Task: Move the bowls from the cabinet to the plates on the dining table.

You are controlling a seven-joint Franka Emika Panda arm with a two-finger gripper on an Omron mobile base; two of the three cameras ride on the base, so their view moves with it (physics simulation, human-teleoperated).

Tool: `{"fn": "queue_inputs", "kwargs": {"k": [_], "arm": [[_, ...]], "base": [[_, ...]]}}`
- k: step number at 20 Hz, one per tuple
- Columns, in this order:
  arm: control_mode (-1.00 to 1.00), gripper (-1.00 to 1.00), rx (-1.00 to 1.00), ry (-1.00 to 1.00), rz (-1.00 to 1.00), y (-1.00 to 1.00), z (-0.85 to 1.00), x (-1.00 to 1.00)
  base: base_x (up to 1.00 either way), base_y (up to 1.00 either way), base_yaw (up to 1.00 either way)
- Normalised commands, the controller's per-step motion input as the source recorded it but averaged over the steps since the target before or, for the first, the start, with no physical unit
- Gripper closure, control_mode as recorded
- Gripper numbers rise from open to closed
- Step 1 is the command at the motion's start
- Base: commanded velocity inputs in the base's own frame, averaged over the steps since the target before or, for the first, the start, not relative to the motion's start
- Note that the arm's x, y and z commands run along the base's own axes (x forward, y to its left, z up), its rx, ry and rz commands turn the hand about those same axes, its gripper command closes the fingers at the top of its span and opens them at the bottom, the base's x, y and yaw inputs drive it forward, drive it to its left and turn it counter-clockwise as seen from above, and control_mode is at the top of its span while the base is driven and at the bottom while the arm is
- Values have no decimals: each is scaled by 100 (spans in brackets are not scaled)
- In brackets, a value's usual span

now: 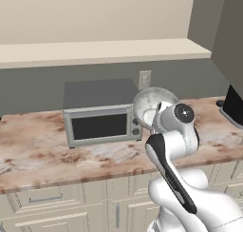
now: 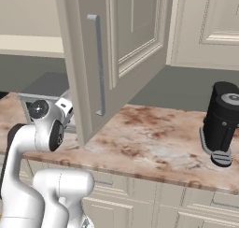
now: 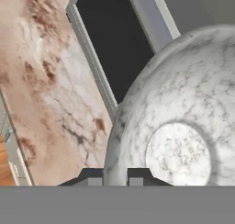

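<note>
My gripper is shut on the rim of a mottled grey-white bowl, whose inside and round bottom face the hand camera. From the left base view the bowl hangs tilted on its side above the counter, just right of the toaster oven, with the wrist at its right, in front of it. The cabinet is on the wall above. Its door stands swung open, close beside the arm, with its silver bar handle facing out. The plates and the dining table are out of view.
A grey toaster oven sits on the marble counter under a pale shelf. A black coffee machine stands at the counter's right. Cream drawers run below the counter edge.
</note>
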Motion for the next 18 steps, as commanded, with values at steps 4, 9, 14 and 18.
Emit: {"fn": "queue_inputs", "kwargs": {"k": [4,9,14,18], "arm": [[100,100,0,0,0,0,0,0],[100,100,0,0,0,0,0,0],[100,100,0,0,0,0,0,0],[100,100,0,0,0,0,0,0]], "base": [[-28,10,0],[-75,27,1],[-71,38,0],[-41,34,0]]}}
